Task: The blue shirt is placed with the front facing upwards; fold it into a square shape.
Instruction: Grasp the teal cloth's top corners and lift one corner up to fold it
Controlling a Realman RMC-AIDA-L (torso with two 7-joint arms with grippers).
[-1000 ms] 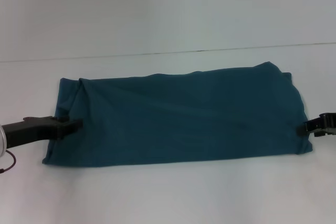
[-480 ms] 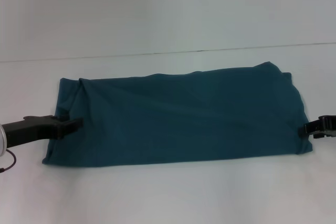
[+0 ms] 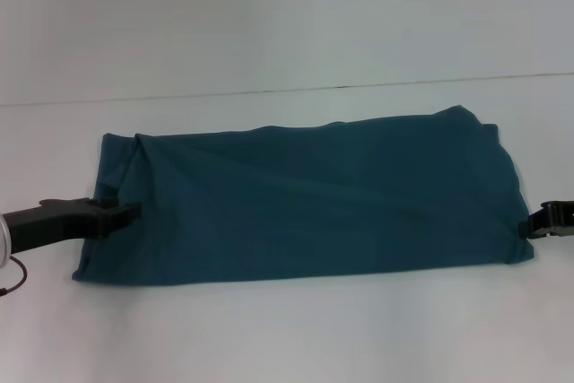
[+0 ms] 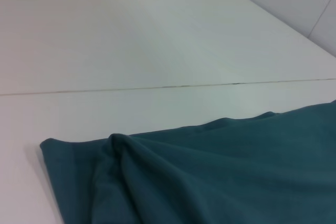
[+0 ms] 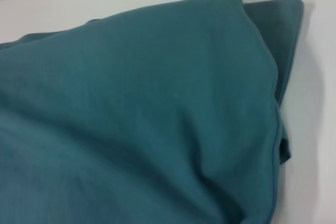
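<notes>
The blue shirt [image 3: 305,199] lies on the white table as a long, flat band running left to right, with its lettering hidden. It also shows in the left wrist view [image 4: 220,177] and the right wrist view [image 5: 147,114]. My left gripper [image 3: 121,214] is at the shirt's left end, one finger lying over the cloth edge, the jaws part open; a crease runs up from there. My right gripper [image 3: 541,224] is low at the shirt's right end, at the edge, closing.
The white table [image 3: 287,329] extends all round the shirt. A thin seam [image 3: 269,91] crosses it behind the shirt, and shows in the left wrist view [image 4: 157,86]. A thin cable [image 3: 13,277] hangs by my left arm.
My right gripper has come down a little and is closing at the shirt's right edge. The left gripper and the shirt have not moved.
</notes>
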